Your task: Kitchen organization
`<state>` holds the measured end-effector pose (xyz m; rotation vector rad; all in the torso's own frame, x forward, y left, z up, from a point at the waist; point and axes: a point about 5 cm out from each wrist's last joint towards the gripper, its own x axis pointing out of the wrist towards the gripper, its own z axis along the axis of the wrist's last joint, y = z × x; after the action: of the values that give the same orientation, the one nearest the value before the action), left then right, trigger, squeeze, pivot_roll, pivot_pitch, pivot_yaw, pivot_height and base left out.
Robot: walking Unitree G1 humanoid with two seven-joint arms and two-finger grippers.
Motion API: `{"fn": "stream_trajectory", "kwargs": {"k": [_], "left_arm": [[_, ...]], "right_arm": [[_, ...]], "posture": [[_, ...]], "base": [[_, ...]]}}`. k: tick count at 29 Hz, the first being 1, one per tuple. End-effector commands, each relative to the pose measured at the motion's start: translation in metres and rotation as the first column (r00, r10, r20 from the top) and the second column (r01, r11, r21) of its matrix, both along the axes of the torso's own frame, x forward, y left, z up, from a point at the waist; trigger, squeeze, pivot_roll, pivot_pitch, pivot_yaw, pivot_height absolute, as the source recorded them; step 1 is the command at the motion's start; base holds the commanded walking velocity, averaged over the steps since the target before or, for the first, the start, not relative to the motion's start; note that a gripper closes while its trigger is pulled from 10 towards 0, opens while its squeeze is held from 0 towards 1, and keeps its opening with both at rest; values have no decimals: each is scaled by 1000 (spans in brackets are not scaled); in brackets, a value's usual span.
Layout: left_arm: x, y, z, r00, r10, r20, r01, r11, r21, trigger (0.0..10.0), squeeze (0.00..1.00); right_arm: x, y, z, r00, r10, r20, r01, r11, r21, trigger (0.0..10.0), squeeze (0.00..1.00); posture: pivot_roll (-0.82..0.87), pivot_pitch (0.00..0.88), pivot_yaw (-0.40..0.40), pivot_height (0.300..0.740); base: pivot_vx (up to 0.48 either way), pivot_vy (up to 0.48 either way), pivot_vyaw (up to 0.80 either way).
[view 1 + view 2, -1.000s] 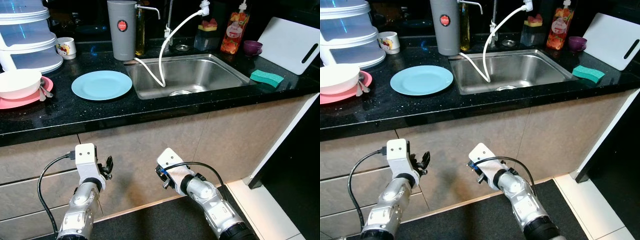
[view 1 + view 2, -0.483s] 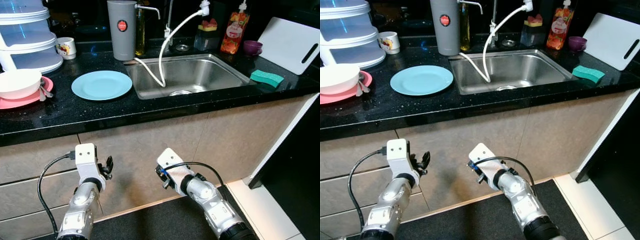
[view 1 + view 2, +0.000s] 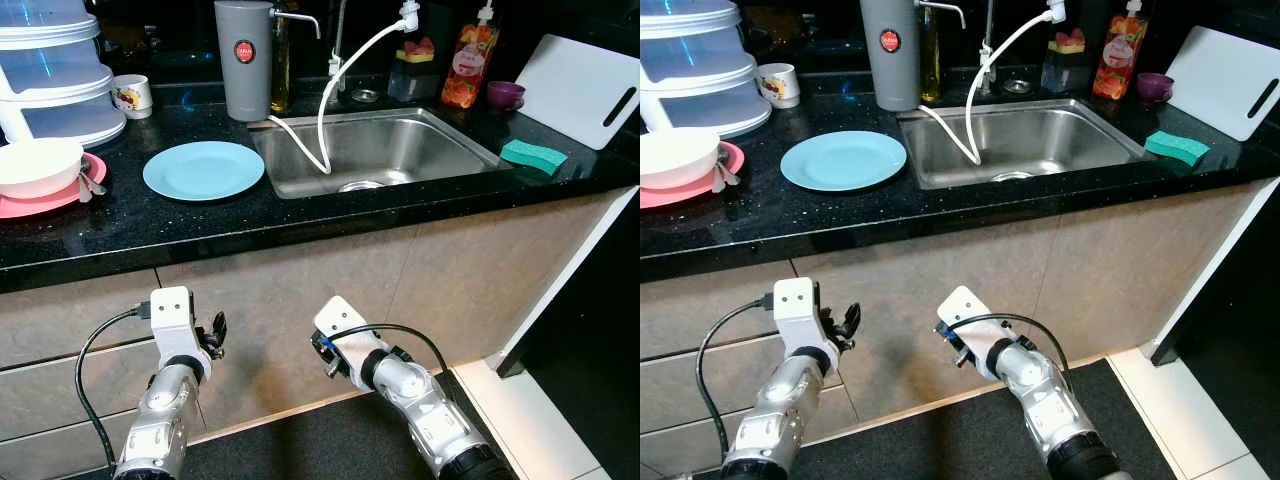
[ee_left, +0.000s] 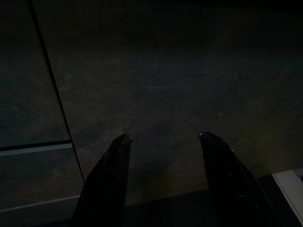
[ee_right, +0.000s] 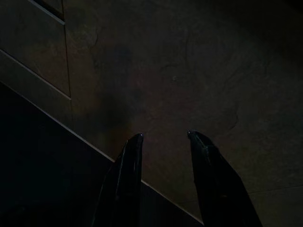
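Observation:
A black counter point(image 3: 130, 235) holds a light blue plate point(image 3: 203, 169) beside the steel sink point(image 3: 400, 140). At the far left a white bowl point(image 3: 38, 165) sits on a pink plate point(image 3: 55, 198) with a spoon next to it. A green sponge point(image 3: 533, 155) lies right of the sink. Both arms hang below the counter edge, in front of the beige cabinet fronts. My left gripper point(image 4: 165, 137) is open with nothing between its fingers and faces a cabinet panel. My right gripper point(image 5: 165, 135) is also open and empty, near the dark floor mat.
A grey canister point(image 3: 245, 60), a mug point(image 3: 131, 96) and stacked clear containers point(image 3: 55, 70) stand at the back left. A white hose point(image 3: 325, 110) hangs into the sink. A soap bottle point(image 3: 470, 65), purple cup point(image 3: 505, 95) and white cutting board point(image 3: 580, 90) stand at the back right.

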<state>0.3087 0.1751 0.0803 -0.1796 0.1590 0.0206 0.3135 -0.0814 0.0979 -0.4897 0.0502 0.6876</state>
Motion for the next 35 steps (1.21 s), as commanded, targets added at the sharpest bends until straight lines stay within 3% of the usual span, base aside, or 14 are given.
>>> {"fn": "stream_trajectory", "kwargs": {"k": [1,35], "left_arm": [[-2,-1,-4,1000,0,-13,0,1000,-7,10000,0],[-1,-1,-4,1000,0,-16,-1,1000,-9,10000,0]], "right_arm": [[-2,-2,-3,1000,-3,-9,3,1000,5,10000,0],[-2,-2,-2,1000,-3,-9,3,1000,6,10000,0]], "posture": [[-102,53,-7,740],[-100,68,-6,740]], "base": [[0,0,0],[0,0,0]]}}
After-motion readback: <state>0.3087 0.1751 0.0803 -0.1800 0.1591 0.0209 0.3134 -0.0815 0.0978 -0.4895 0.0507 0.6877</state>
